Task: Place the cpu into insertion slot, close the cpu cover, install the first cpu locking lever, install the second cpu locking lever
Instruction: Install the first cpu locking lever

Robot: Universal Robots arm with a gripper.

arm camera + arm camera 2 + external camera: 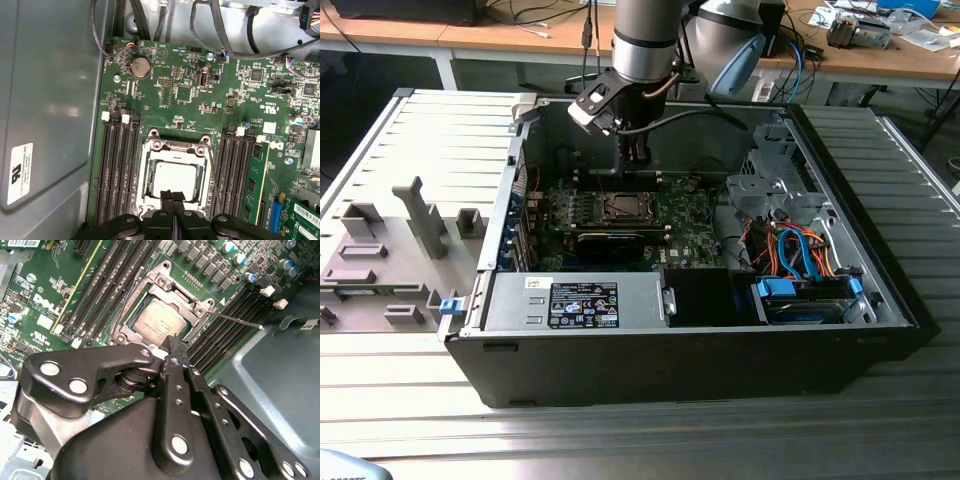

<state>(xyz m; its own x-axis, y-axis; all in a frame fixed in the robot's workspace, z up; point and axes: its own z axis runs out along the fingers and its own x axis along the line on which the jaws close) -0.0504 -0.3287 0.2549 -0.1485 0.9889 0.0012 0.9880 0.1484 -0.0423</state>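
The cpu (175, 179) lies flat in the insertion slot (620, 207) on the green motherboard, its dull silver top showing in both wrist views (159, 321). The cpu cover (145, 172), a silver frame, lies down around it, with the chip showing through its window. A thin locking lever (235, 320) sticks out from one corner of the socket, unlatched. My gripper (172, 196) hangs just above one edge of the socket, its black fingers pressed together and shut with nothing between them. In the exterior view the gripper (635, 165) points down into the open computer case.
Black memory slots (117, 170) flank the socket on both sides. A grey case wall (50, 100) stands close by. Orange and blue cables (795, 255) and a drive bay fill the case's exterior-view right. A labelled power supply (585, 303) sits at the front.
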